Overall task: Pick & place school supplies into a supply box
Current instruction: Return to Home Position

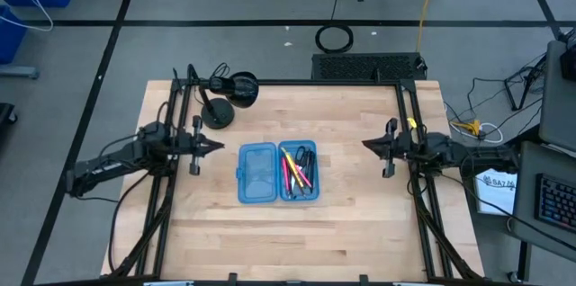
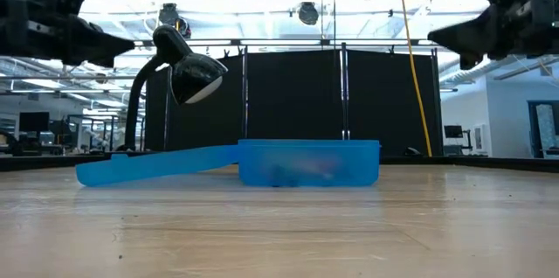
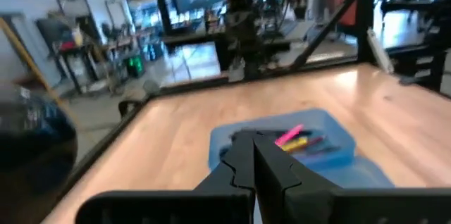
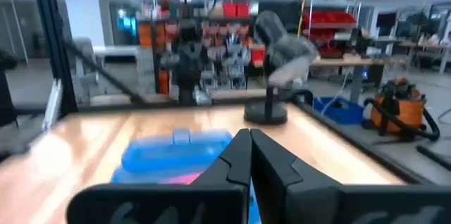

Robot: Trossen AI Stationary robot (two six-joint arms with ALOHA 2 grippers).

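Blue translucent plastic, dead centre on the table: the supply box (image 1: pixel 257 174) lies open with its 2 halves flat side by side. The half on its 3 o'clock side holds the school supplies (image 1: pixel 298 169), pink, red, yellow and dark sticks bunched inside the walls. The 9 o'clock half looks bare. Scissors? Black handles show among the sticks. No loose pen shows on the wooden table (image 1: pixel 360 232), so by my read the packing is done and only parking the arms is left. Left gripper (image 1: pixel 219 147) hangs at the box's 9 o'clock, fingers pinched together on nothing. Right gripper (image 1: pixel 365 145) mirrors it at 3 o'clock, likewise closed and empty. Both are raised off the wood and well apart from the box. Black desk lamp (image 1: pixel 227 97) stands at 11 o'clock, on the left arm's side, the 1 obstacle. Toward 6 o'clock, open board runs to the table edge.
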